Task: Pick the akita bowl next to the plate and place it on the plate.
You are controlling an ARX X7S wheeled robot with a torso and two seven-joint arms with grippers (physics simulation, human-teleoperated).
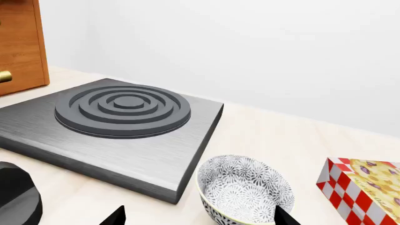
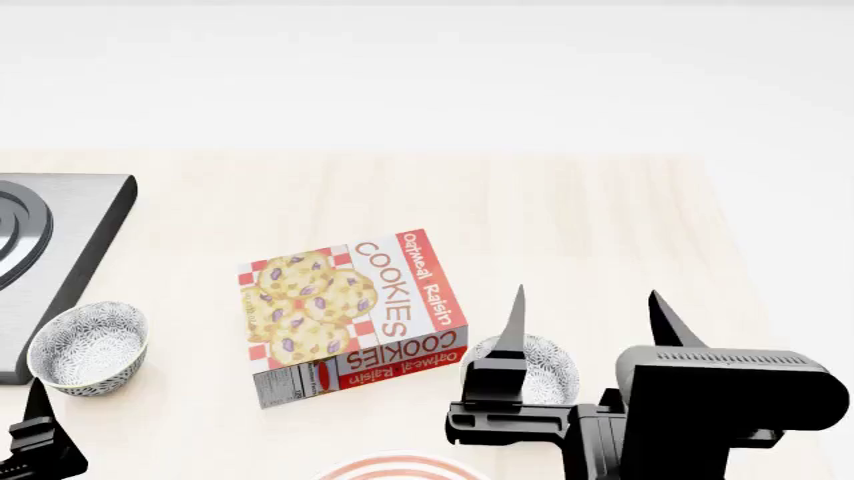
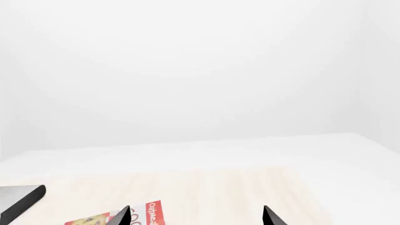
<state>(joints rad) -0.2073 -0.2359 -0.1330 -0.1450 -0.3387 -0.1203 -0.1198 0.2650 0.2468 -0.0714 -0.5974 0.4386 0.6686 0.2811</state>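
Left wrist view: a patterned bowl (image 1: 245, 190) sits beside the ringed burner plate (image 1: 122, 110); the left gripper (image 1: 198, 216) has its fingers spread wide.

Head view: the box (image 2: 352, 315) reads "Oatmeal Raisin COOKIES". The akita bowl (image 2: 547, 368) sits just beyond the plate (image 2: 400, 467), partly behind the right gripper (image 2: 587, 312), fingers wide apart.

Right wrist view: part of "Oatmeal" and of "COOKIES" shows, and both fingertips.

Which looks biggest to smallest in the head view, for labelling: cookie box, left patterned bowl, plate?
1. cookie box
2. left patterned bowl
3. plate, unsure: only its rim shows, the rest is cut off.
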